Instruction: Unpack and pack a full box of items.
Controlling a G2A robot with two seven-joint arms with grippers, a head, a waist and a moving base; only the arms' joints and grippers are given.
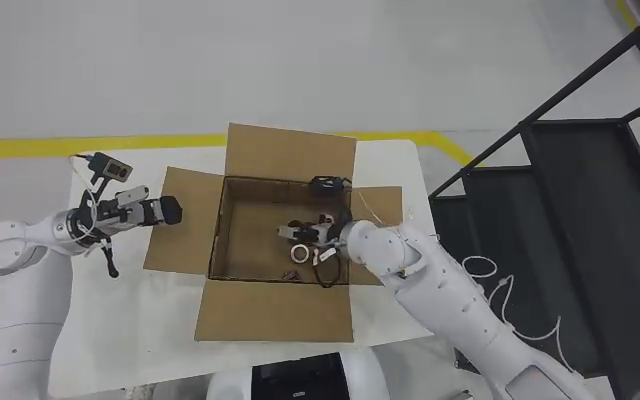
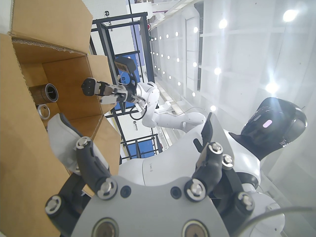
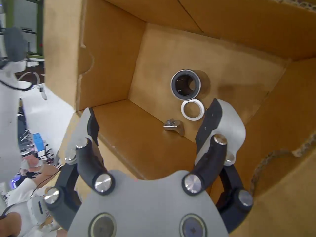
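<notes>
Three metal parts on the floor of the open cardboard box (image 1: 218,235), close together: a short steel sleeve (image 3: 185,85), standing on end with the bore facing up; a thin flat ring (image 3: 192,109) just beside it, perhaps touching; a small angled bracket (image 3: 174,126) near the ring but apart. Right gripper (image 3: 151,110) poised over the box opening, fingers spread wide with nothing between, the parts just ahead of the tips. Left gripper (image 1: 165,210) outside the box, at the outer edge of the left flap, fingers likewise apart and empty.

Judging by look: sleeve rigid, smooth, probably heavy for its bulk, apt to roll on the cardboard if tipped over and to slide out of a light pinch. Best gripped across the outer wall at mid-length, pads square to the axis, with firm closure. Ring light and stiff, flat on the floor, with hardly any edge to catch; probably calls for one tip through the hole and one outside the rim. Bracket tiny and irregular; safest across its two flattest faces. Nothing fragile, yet all hard, slick and easy to drop.
</notes>
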